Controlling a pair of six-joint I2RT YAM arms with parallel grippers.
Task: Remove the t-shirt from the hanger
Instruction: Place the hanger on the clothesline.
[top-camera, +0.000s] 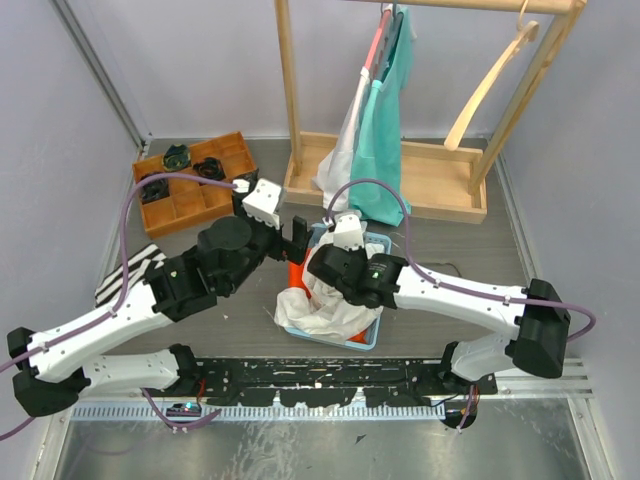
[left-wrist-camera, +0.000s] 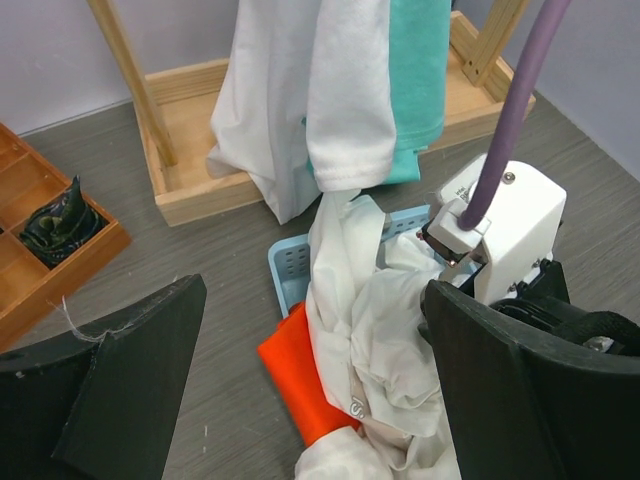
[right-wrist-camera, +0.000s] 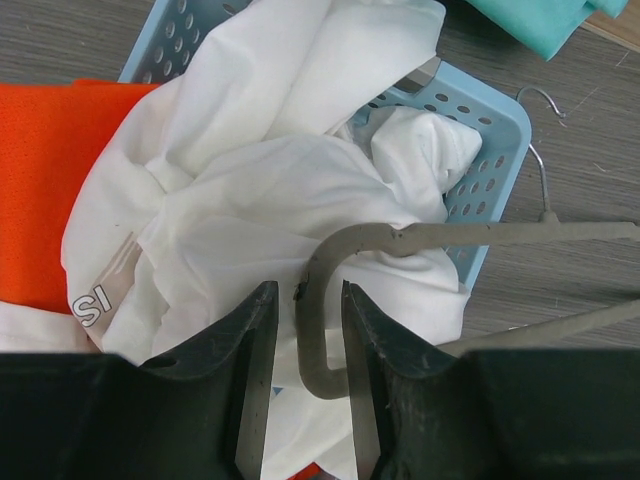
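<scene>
Right pincer (right-wrist-camera: 310, 340) was part open around the bent end of the grey hanger (right-wrist-camera: 480, 236), which lay loose on the white t-shirt (right-wrist-camera: 260, 190) heaped in the blue basket (right-wrist-camera: 495, 150). Left pincer (left-wrist-camera: 310, 300) hung spread wide above. The shirt was already off the hanger; gripping the hanger and taking it away remained.

Basket (right-wrist-camera: 497, 150) sits mid-table (top-camera: 460, 245), just ahead of my arms. T-shirt (right-wrist-camera: 260, 190) is heaped in it and spills over the near rim. Another cloth (right-wrist-camera: 40, 180) lies under the shirt at the basket's left. Hanger (right-wrist-camera: 480, 235) lies across shirt and a basket rim, its bent end between my right tool's (right-wrist-camera: 305, 300) fingers. My left tool (left-wrist-camera: 310, 290) is left of the basket, facing it. Rack (top-camera: 440, 195) stands behind the basket, with garments (top-camera: 385, 130) hanging on it and a spare hanger (top-camera: 490, 85) to their right. Compartment tray (top-camera: 180, 212) is back left.
</scene>
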